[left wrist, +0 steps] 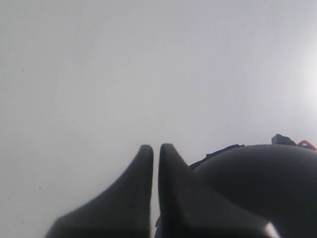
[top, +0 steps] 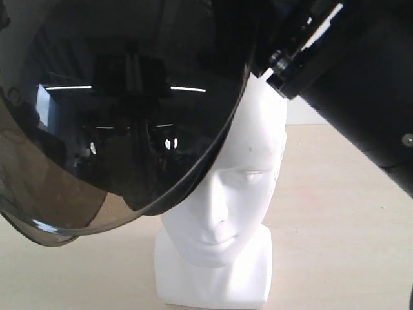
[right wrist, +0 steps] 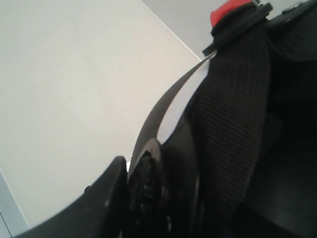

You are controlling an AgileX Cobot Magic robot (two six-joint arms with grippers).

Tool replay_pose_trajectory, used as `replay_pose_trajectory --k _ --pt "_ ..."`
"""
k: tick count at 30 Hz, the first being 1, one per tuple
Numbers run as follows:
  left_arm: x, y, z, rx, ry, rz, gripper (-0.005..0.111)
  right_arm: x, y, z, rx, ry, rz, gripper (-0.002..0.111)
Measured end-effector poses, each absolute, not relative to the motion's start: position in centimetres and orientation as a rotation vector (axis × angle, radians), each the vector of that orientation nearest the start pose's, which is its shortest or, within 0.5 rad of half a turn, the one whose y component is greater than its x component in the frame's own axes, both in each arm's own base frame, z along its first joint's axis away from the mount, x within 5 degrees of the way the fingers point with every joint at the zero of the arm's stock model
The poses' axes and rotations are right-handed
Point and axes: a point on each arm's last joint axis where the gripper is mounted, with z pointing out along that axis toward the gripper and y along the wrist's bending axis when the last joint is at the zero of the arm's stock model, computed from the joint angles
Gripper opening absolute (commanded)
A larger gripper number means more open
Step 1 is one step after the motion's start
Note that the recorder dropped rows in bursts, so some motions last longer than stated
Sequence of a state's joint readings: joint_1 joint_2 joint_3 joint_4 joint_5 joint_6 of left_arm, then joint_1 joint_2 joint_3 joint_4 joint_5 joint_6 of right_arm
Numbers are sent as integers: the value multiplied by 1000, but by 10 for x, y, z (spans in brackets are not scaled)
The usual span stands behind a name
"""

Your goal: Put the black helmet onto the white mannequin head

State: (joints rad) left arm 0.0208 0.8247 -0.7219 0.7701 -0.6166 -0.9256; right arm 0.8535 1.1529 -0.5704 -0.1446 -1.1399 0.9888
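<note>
The black helmet point(top: 129, 110) hangs in the air, its smoky visor filling the upper left of the exterior view and covering the upper left side of the white mannequin head point(top: 239, 187). The head stands upright on its squarish base point(top: 213, 281). My right gripper point(right wrist: 143, 171) is shut on the helmet's rim beside the visor pivot, next to the black chin strap point(right wrist: 233, 99). My left gripper point(left wrist: 155, 148) is shut with nothing seen between its tips, and the helmet's dome point(left wrist: 257, 188) sits right beside it. The left gripper is hidden in the exterior view.
The right arm point(top: 361, 71) reaches in from the upper right, above the head. A pale tabletop point(top: 342, 245) spreads around the base. A red buckle tab point(right wrist: 230, 10) shows at the strap's end. A plain grey wall fills the left wrist view.
</note>
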Motion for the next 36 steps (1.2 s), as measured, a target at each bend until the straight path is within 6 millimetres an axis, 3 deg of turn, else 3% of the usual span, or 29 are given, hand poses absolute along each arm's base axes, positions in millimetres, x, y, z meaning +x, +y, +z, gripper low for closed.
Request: replay_pose_trajectory --k 18,25,36 --pt "183 -50 398 388 1182 -610 4 129 156 326 -61 1071 1584 0" --pt "181 -58 396 496 1134 -680 4 132 146 314 26 1091 1492 0" --pt "180 -66 391 633 1099 -697 4 135 142 312 83 1091 1451 0"
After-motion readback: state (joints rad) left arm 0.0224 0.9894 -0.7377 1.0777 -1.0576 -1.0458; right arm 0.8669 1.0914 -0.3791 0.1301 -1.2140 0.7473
